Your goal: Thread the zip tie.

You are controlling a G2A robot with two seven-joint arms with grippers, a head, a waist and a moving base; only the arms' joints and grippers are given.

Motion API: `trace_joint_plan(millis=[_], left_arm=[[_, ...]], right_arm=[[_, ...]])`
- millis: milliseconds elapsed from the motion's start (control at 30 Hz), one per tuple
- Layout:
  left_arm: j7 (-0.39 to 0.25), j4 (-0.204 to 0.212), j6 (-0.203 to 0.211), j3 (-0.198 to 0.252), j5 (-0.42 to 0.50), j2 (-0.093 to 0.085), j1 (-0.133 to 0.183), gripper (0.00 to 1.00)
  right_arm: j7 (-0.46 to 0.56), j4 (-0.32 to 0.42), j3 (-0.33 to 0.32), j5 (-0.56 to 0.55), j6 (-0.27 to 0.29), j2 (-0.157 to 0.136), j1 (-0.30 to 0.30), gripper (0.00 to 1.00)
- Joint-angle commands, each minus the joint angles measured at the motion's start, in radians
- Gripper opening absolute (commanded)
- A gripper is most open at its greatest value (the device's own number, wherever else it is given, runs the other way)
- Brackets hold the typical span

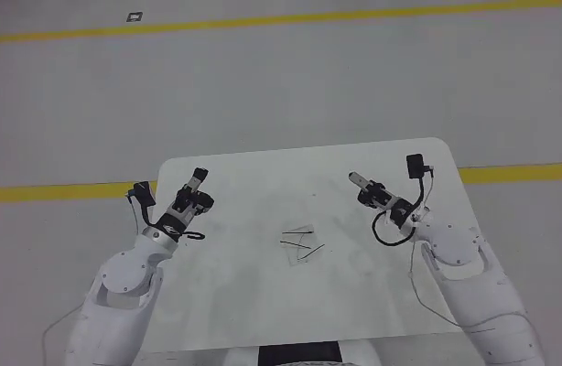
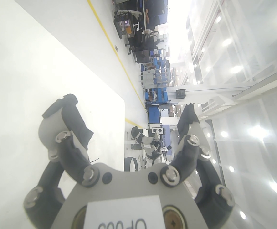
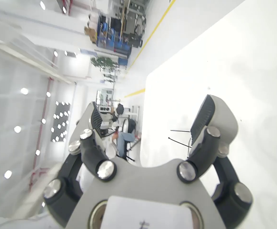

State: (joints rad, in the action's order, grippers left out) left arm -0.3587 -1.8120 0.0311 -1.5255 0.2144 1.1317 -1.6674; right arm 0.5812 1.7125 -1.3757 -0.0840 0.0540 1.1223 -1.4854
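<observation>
Both released, left pincer [image 1: 200,173] and right pincer [image 1: 354,177] flank the zip ties [image 1: 301,245], well apart.

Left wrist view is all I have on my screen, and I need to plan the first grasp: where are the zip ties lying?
Observer: The zip ties lie loose near the middle of the table, between the two arms.
Operator: Is the other arm holding one?
Observer: No. The right gripper is open, with nothing between its fingers.
Operator: Where does my gripper sit relative to the ties?
Observer: In the top view the left gripper is off to one side of the zip ties and farther from the robot than they are, well apart from them.
</observation>
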Motion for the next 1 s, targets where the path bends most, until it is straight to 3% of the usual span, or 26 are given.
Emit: trace_joint_plan(millis=[0,200,300,700,967], left_arm=[[0.000,0.000,0.000,0.000,0.000,0.000,0.000,1.00],[0.000,0.000,0.000,0.000,0.000,0.000,0.000,1.00],[0.000,0.000,0.000,0.000,0.000,0.000,0.000,1.00],[0.000,0.000,0.000,0.000,0.000,0.000,0.000,1.00],[0.000,0.000,0.000,0.000,0.000,0.000,0.000,1.00]], right_arm=[[0.045,-0.014,0.039,-0.054,0.016,0.001,0.045,1.00],[0.176,-0.063,0.177,-0.194,0.087,0.008,0.156,1.00],[0.236,-0.076,0.223,-0.231,0.138,0.009,0.174,1.00],[0.253,-0.075,0.231,-0.259,0.138,0.008,0.177,1.00],[0.480,-0.119,0.380,-0.411,0.146,0.017,0.297,1.00]])
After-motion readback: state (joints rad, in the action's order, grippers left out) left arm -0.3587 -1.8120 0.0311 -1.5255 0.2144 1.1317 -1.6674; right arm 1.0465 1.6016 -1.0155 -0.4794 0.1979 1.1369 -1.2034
